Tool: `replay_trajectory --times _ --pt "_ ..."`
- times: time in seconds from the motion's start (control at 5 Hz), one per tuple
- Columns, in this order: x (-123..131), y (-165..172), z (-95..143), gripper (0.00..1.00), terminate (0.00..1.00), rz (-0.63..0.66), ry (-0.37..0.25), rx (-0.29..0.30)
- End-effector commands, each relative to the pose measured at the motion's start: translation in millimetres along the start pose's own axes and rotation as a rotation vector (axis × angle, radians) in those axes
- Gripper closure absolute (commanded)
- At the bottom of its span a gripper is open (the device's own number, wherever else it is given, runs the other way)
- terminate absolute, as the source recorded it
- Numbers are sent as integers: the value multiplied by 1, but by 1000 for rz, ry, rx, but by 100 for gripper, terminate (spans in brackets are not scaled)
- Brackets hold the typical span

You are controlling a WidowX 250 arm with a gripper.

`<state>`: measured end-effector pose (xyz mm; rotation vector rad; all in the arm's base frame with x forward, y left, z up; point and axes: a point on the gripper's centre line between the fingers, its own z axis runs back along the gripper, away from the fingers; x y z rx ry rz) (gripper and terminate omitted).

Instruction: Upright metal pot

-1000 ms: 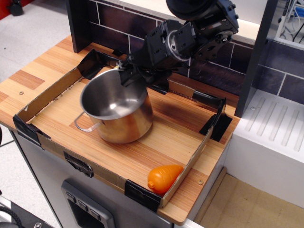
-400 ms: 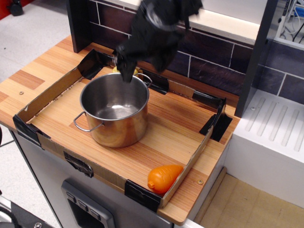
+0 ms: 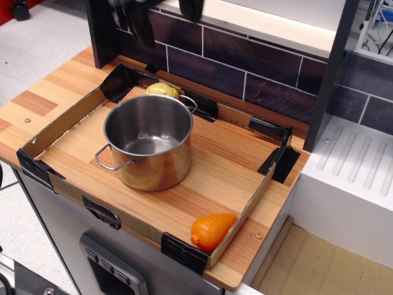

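The metal pot (image 3: 149, 161) stands upright on its base in the left middle of the cardboard-edged wooden tray (image 3: 221, 178), its open mouth facing up. It is shiny steel with a wire loop handle at the front left and another at the back right. My gripper (image 3: 141, 26) is a dark, motion-blurred shape at the top edge, well above and behind the pot and touching nothing. Most of it is out of frame, so how its jaws stand does not show.
A yellow toy food (image 3: 161, 90) lies just behind the pot at the tray's back wall. An orange toy food (image 3: 212, 230) lies in the front right corner. A dark tiled wall (image 3: 245, 58) rises behind the tray, and a white drainer (image 3: 356, 160) sits to the right.
The pot went from tilted in the gripper's hold to standing upright on its base. The gripper let go and rose up and left, almost out of view.
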<state>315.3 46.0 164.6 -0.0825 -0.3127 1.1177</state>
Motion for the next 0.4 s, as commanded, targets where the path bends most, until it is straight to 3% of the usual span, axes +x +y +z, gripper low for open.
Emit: replay_trajectory --times 0.0,0.2 --pt "5 -14 34 0 0 -55 6 9" --pt "5 -14 34 0 100 -55 6 9"
